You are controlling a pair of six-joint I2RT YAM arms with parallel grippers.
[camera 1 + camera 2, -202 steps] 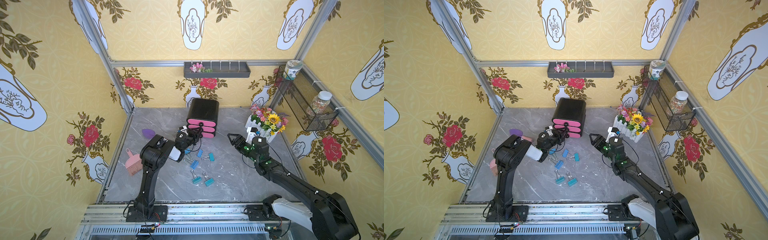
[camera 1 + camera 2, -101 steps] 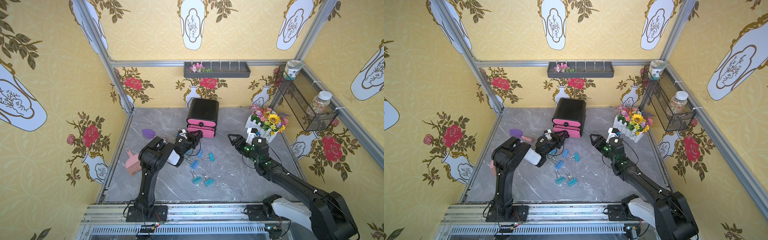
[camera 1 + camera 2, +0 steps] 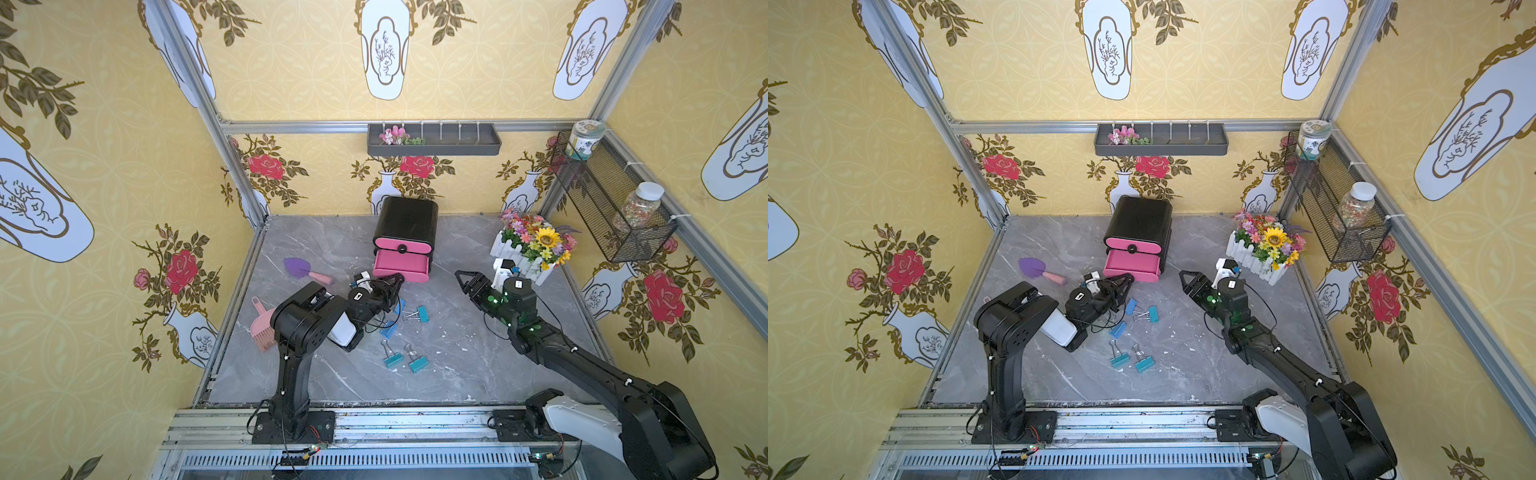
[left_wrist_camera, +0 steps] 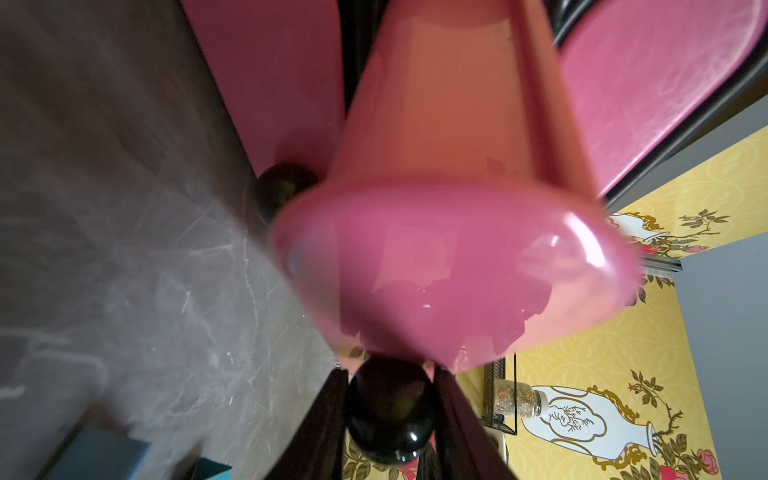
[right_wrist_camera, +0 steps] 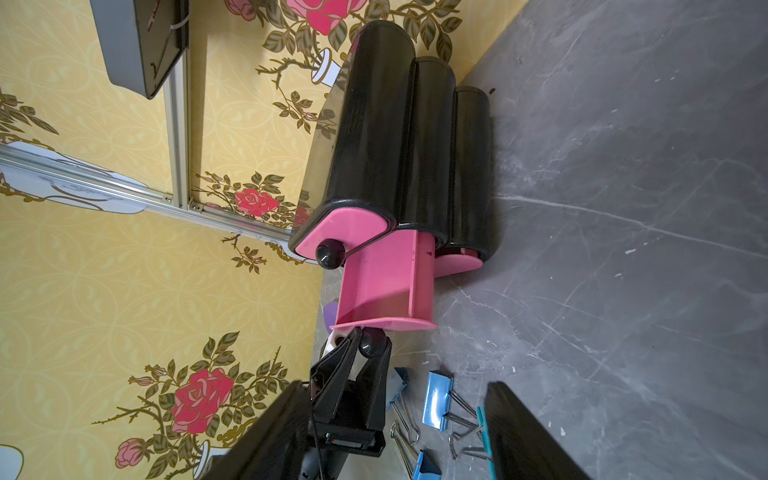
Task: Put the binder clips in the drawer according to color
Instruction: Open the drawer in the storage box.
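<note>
The drawer (image 3: 405,220) is a black cabinet with pink fronts at the back middle, seen in both top views (image 3: 1138,220). Its middle tray (image 3: 401,266) stands pulled out. My left gripper (image 3: 398,277) is shut on that tray's round black knob (image 4: 388,411), also seen in the right wrist view (image 5: 372,345). Blue binder clips (image 3: 399,309) and teal ones (image 3: 391,359) lie on the floor in front of the cabinet. My right gripper (image 3: 461,276) hangs open and empty to the right of the cabinet, with bare floor below it.
A purple scoop (image 3: 299,266) and a pink brush (image 3: 262,328) lie at the left. A white flower box (image 3: 528,249) stands at the back right. A wire basket (image 3: 611,208) with jars hangs on the right wall, a grey shelf (image 3: 434,139) on the back wall.
My left gripper has drawn back toward the front with the knob, and the middle tray has slid out of the cabinet. The right arm has barely moved.
</note>
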